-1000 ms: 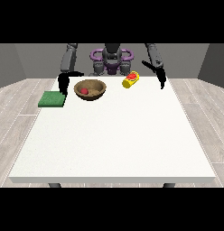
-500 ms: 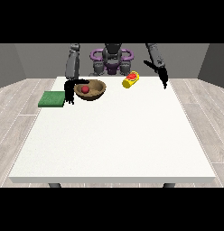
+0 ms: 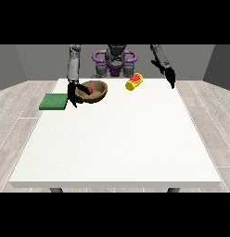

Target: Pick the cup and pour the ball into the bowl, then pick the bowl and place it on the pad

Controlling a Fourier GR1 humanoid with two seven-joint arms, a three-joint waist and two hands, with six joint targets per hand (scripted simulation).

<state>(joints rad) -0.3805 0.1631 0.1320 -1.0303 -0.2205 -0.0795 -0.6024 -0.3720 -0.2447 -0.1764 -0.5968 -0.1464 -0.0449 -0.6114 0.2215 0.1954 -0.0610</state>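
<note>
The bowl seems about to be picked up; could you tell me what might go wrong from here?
The hand at the view's left is at the rim of the bowl, so a one-sided lift could tilt it and roll out the red ball. The green pad hangs over the table edge, so the bowl could land partly off it.

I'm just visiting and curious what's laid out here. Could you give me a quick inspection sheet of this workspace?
Surface: white table, mostly bare.
Job's things: brown bowl with a red ball inside; yellow cup lying on its side; green pad at the table's edge, at the view's left.
Clutter: nothing seen.
Hands: hand at the view's left at the bowl's rim; hand at the view's right hangs apart from the cup, holding nothing.
Cables: nothing seen.
Surroundings: grey plank floor, grey walls.
</note>
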